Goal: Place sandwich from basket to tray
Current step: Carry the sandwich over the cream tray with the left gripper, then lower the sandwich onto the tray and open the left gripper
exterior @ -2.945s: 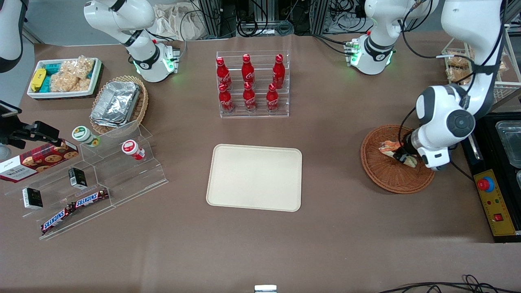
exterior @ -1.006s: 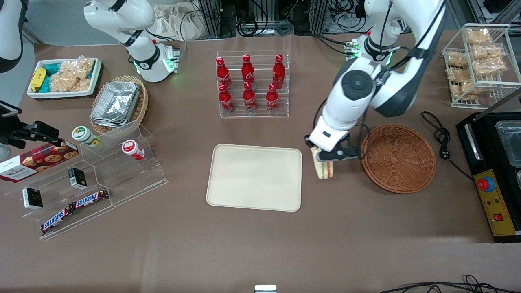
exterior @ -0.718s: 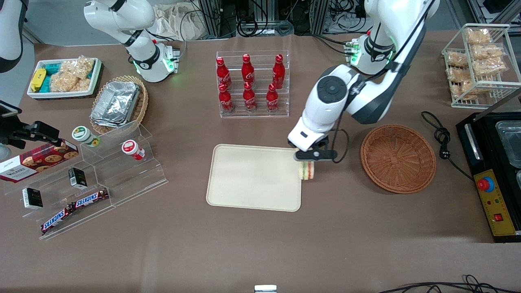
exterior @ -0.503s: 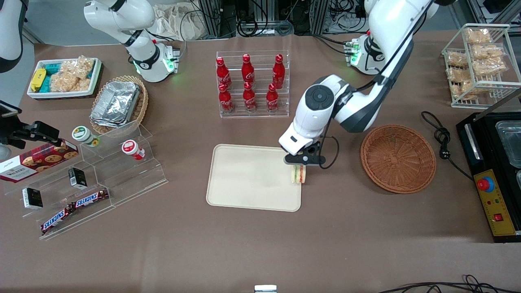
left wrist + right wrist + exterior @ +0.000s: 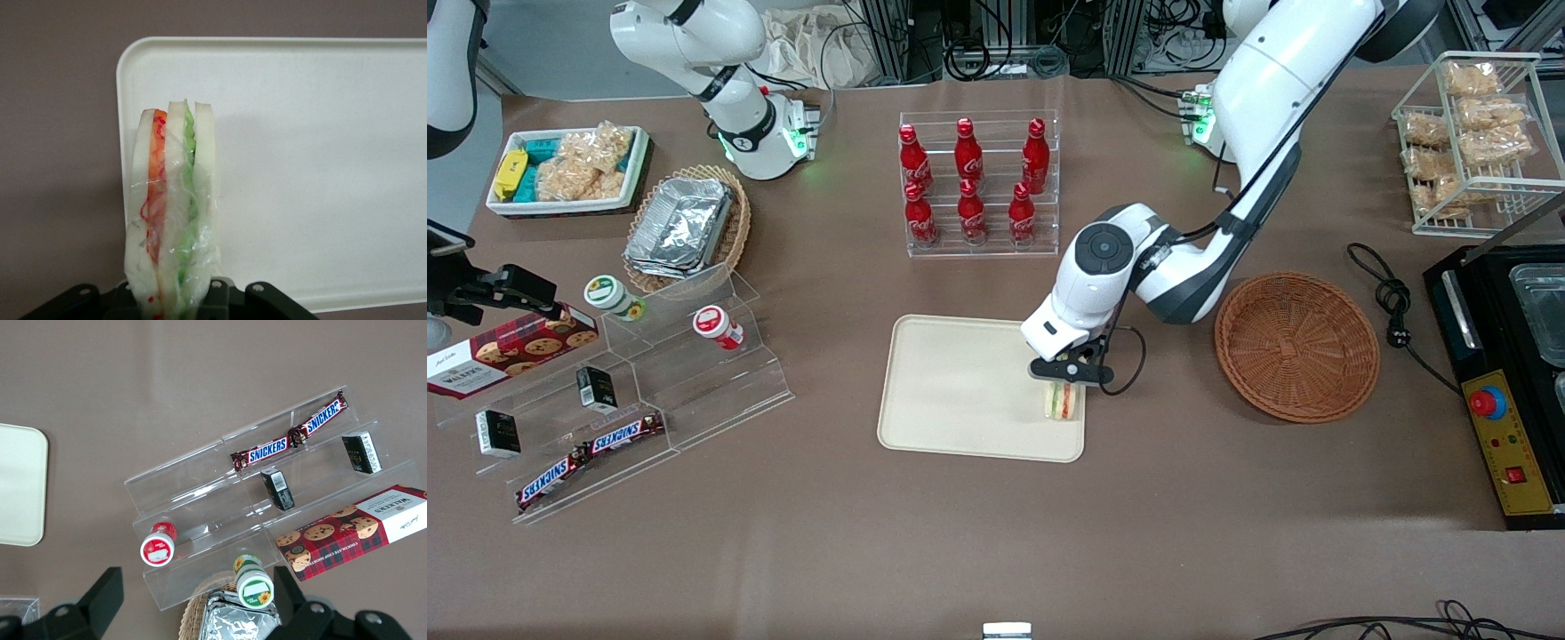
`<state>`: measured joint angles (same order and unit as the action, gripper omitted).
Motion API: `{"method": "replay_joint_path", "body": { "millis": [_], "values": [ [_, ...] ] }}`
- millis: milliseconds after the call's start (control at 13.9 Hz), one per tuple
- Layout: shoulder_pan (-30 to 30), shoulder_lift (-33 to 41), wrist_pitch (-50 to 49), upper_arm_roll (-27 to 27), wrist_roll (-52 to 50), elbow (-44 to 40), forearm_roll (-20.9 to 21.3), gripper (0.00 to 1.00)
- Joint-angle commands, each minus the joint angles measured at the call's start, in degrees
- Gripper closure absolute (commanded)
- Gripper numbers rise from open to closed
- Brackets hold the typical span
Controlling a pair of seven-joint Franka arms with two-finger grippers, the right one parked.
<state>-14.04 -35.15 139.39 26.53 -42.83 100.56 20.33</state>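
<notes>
Wide brown desk point(image 5: 978, 533), and in the middle of it the cream tray point(image 5: 951, 391), bare and waiting. Toward the working arm's end sits the reddish wicker basket point(image 5: 1296, 345), with nothing in it now. The left arm reaches in over the tray's edge nearest that basket, and its claw point(image 5: 1069, 372) is clamped tight on the sandwich point(image 5: 1062, 402), which hangs edge-down below it over the tray. In the wrist view the sandwich point(image 5: 172, 220) is pinched at one end by the claw point(image 5: 179, 303), white bread with orange and green layers under crinkled clear wrap, and the tray point(image 5: 313, 167) spreads out beneath. Whether the wedge's lower edge touches the tray surface yet, I can't tell.

Placing step, then, and nearly home. To do it well: nudge a touch farther inward from the rim, lower until the wrap meets the tray, then open gently, since a narrow wedge on edge will likely tip over. Lift straight up afterwards so the wrap doesn't snag.
</notes>
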Motion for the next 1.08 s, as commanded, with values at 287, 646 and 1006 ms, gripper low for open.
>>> {"method": "replay_joint_path", "body": {
  "millis": [287,646,1006],
  "values": [
    [-1.5,-5.6,1.9,-0.9,-1.6,-2.7,7.3,1.0],
    [-1.5,-5.5,1.9,-0.9,-4.2,-2.8,7.5,0.08],
    [-1.4,-5.1,1.9,-0.9,-7.3,-3.7,7.4,0.01]
  ]
}}
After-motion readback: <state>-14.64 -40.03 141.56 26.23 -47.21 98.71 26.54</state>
